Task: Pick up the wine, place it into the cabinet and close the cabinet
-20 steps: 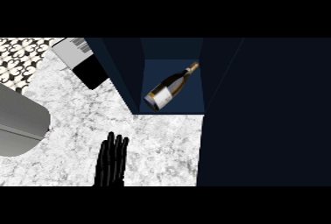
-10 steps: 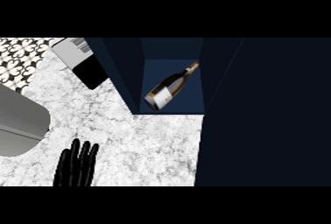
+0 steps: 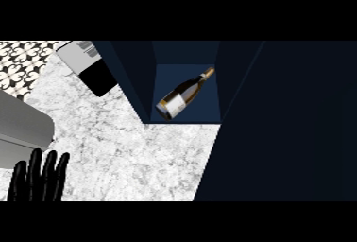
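A: How many of each thing do you count?

B: One wine bottle [image 3: 184, 94], one dark blue cabinet [image 3: 132, 75], one robot hand [image 3: 38, 177], and one grey and black box [image 3: 87, 66] lying on the table [image 3: 125, 156].

A: Where is the bottle?

B: Inside the cabinet, lying on its side on the blue floor, neck pointing up and right, base near the cabinet's front edge.

A: What room is there to move?

B: A broad stretch of marbled table lies bare between the robot hand and the cabinet's opening. A large dark panel [image 3: 286, 123] fills the right side of the view, and a grey rounded object [image 3: 21, 127] sits at the left edge.

A: And the robot hand?

B: The left one shows at the lower left, fingers straight, slightly spread, pointing up. It holds nothing and is well apart from the bottle. The right one is out of sight.
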`<state>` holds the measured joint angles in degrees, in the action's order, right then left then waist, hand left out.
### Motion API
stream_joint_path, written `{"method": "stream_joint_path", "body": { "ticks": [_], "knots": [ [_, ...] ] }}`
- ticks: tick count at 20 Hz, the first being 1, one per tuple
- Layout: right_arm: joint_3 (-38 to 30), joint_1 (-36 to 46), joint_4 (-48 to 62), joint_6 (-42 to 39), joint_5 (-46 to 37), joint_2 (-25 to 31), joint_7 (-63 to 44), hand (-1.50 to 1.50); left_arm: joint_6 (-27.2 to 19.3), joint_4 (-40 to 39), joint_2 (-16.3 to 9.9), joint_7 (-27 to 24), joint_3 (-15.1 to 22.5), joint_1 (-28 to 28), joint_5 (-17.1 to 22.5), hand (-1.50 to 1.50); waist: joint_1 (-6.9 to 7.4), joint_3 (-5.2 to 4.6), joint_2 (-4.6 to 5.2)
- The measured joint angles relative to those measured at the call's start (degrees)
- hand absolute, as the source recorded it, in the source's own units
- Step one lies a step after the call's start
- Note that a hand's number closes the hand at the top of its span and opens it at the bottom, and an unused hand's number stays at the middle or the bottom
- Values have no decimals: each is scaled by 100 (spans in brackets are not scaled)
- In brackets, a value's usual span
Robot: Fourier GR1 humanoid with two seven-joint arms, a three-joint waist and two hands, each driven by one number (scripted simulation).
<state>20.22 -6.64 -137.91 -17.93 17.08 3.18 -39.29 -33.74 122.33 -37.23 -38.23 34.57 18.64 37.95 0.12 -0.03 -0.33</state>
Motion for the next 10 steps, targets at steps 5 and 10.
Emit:
{"method": "stream_joint_path", "body": {
  "ticks": [5, 10],
  "knots": [
    [889, 64, 2, 19, -59, -121, -101, 150, 482, 181, -340, -68, -687, 446, 433, -150, 20, -4, -8],
    [1600, 180, -1, 464, -317, -291, -242, 150, 995, 101, -631, -45, -1363, 761, 818, -150, 0, -8, -18]
  ]
}}
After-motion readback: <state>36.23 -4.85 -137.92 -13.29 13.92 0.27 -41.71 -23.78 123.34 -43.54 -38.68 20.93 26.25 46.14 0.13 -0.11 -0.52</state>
